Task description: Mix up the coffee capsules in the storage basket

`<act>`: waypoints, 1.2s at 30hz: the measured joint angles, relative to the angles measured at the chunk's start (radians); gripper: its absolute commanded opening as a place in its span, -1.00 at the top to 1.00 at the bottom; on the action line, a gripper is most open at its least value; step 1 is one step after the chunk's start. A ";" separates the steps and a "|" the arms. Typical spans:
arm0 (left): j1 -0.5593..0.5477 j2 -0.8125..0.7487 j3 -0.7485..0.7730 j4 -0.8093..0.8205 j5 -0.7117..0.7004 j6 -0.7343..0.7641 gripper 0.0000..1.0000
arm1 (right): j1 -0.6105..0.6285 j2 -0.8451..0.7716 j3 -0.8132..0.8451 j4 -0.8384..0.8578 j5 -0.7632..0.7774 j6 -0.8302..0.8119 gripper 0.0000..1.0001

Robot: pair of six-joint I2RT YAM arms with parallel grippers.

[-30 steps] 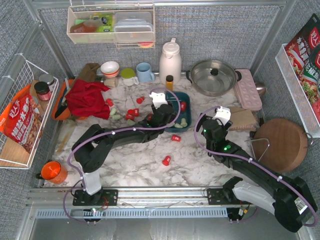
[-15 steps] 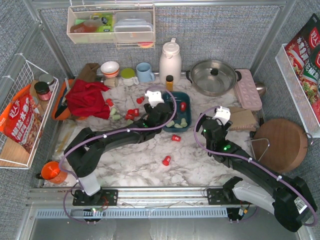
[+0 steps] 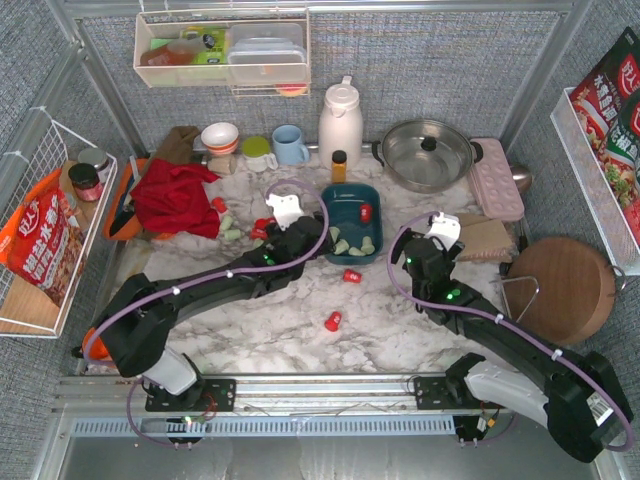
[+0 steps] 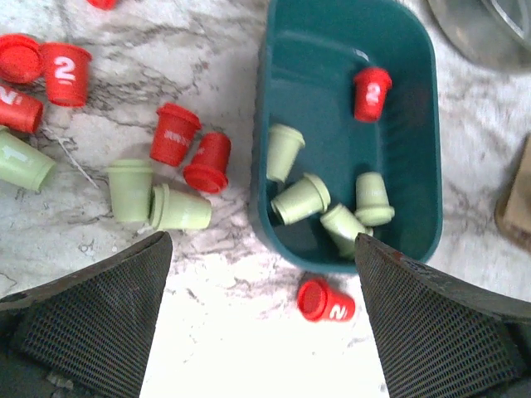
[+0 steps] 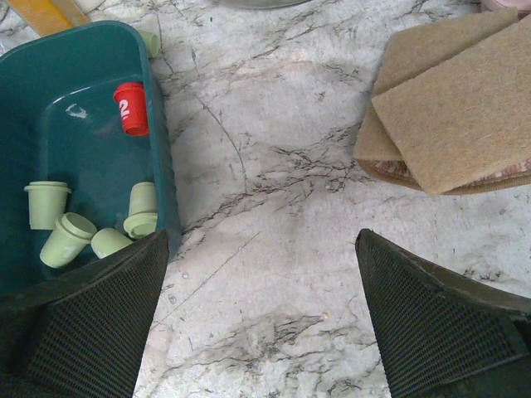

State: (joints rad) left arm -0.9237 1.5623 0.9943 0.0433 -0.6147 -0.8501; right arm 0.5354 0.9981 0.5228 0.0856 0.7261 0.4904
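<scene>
The dark teal storage basket (image 3: 372,199) sits mid-table; it also shows in the left wrist view (image 4: 411,99) and the right wrist view (image 5: 50,108). It holds one red capsule (image 4: 372,93) and several mint green capsules (image 4: 300,200). More red capsules (image 4: 174,134) and green capsules (image 4: 179,208) lie on the marble to its left. One red capsule (image 4: 325,300) lies just in front of the basket, another (image 3: 333,321) nearer the arms. My left gripper (image 4: 261,332) is open and empty, left of the basket. My right gripper (image 5: 261,323) is open and empty over bare marble, right of the basket.
A red cloth (image 3: 175,195), bowl (image 3: 220,137), light-blue mug (image 3: 289,144), white thermos (image 3: 340,120) and steel pot (image 3: 428,152) line the back. Folded tan mats (image 5: 452,108) lie right of the right gripper. A wooden board (image 3: 560,285) sits far right, an orange cup (image 3: 100,340) front left.
My left gripper has drawn back leftward from over the basket to the marble left of it. The right arm has not moved.
</scene>
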 measured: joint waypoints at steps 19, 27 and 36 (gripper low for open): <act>-0.092 0.165 0.195 -0.437 0.473 0.251 -0.57 | -0.004 0.023 0.000 0.000 -0.006 0.006 -0.99; -0.146 0.277 0.264 -0.474 0.564 0.277 -0.39 | -0.005 0.027 0.000 0.000 -0.006 0.006 -0.98; -0.164 0.281 0.265 -0.539 0.564 0.274 -0.29 | -0.006 0.026 0.000 0.000 -0.006 0.006 -0.98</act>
State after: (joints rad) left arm -1.0874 1.8435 1.2591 -0.4957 -0.0509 -0.5766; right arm 0.5293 1.0245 0.5228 0.0856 0.7200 0.4969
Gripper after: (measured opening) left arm 0.662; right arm 0.992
